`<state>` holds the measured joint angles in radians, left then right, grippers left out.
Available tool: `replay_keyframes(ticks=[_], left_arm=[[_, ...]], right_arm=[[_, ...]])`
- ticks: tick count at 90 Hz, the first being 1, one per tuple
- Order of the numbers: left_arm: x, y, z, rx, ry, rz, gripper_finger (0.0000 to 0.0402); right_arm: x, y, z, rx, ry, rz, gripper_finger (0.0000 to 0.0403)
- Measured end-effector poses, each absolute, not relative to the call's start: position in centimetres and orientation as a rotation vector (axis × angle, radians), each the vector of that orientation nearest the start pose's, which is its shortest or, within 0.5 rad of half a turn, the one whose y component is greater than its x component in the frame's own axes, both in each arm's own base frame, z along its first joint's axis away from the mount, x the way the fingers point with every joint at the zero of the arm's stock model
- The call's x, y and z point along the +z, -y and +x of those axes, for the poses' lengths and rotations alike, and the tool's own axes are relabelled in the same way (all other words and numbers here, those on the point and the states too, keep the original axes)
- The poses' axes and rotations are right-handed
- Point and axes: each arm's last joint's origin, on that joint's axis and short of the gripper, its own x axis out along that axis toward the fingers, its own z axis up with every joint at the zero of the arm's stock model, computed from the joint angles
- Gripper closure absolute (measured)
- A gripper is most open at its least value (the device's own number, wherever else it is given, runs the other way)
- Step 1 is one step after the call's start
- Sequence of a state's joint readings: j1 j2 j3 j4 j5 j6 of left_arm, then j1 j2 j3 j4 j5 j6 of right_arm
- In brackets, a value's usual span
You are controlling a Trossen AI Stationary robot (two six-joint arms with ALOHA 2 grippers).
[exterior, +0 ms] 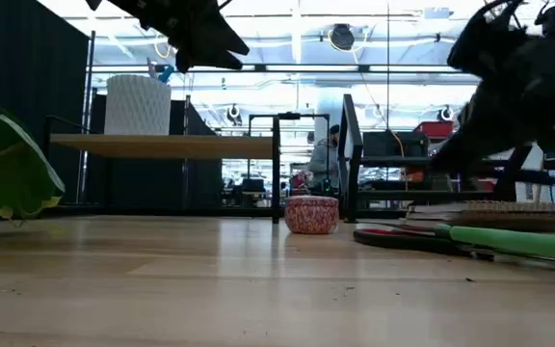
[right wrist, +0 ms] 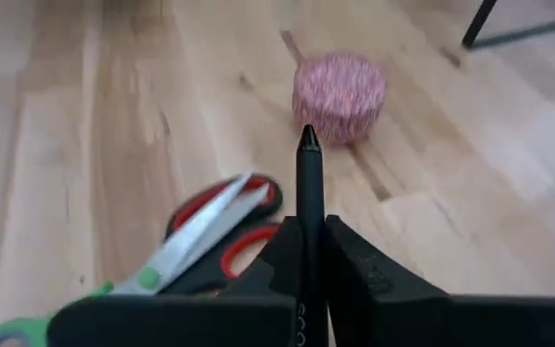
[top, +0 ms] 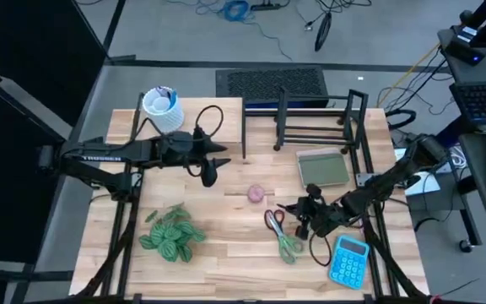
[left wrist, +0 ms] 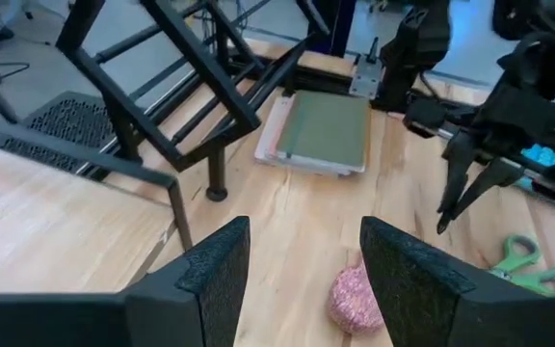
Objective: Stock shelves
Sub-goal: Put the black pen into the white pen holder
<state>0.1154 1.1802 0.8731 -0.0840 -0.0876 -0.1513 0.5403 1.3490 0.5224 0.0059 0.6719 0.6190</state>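
Observation:
My right gripper (top: pixel 304 211) hangs above the table's right middle, shut on a black pen (right wrist: pixel 308 173) whose tip points toward a small pink round tub (right wrist: pixel 339 85) standing on the table. My left gripper (left wrist: pixel 303 253) is open with nothing between its fingers. It hovers left of the tub (top: pixel 256 193), in front of the pale-wood shelf (top: pixel 197 114). A white cup (top: pixel 162 110) of pens stands on that shelf's left end. The black wire rack (top: pixel 319 118) stands to the shelf's right at the far edge. My right gripper pinches the black pen's shaft (right wrist: pixel 308 217) between its two fingers (right wrist: pixel 359 265). The pen runs along the fingers, and its pointed tip (right wrist: pixel 308 138) sticks out ahead of them. The pen is lifted clear of the table, above the scissors.
Red and green scissors (top: pixel 283 234) lie under my right gripper, with a blue calculator (top: pixel 349 260) near the front right. A green notebook (top: pixel 322 166) lies in front of the rack. A leafy plant (top: pixel 172 234) sits at the front left.

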Motion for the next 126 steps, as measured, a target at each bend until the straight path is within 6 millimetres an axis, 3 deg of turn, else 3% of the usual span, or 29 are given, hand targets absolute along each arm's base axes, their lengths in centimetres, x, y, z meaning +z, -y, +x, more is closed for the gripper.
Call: replay_keyframes(ticks=[17,39,61,71,101,126], left_arm=[[28.5,-3.0,27.5,0.167,-0.361,-0.163,0.0217],[25.8,-2.2,30.5,0.074,-0.366,-0.168,0.0217],[23.0,-0.3,34.6,-0.04,-0.198,-0.158,0.0217],[22.0,0.5,36.2,-0.067,-0.11,-0.153,0.0217],[20.8,1.9,42.2,-0.102,-0.09,-0.151,0.0217],[21.9,1.9,43.9,-0.105,-0.04,-0.15,0.0217]], right_arm=[[18.0,-9.4,21.0,-0.306,-0.504,0.118,0.0399],[22.0,-8.0,21.2,-0.297,-0.387,0.044,0.0399],[24.9,-7.3,22.0,-0.294,-0.258,-0.04,0.0399],[25.6,-7.1,22.2,-0.294,-0.201,-0.056,0.0398],[27.0,-7.1,22.5,-0.27,-0.082,-0.082,0.0396],[27.0,-7.1,22.5,-0.272,-0.08,-0.066,0.0396]])
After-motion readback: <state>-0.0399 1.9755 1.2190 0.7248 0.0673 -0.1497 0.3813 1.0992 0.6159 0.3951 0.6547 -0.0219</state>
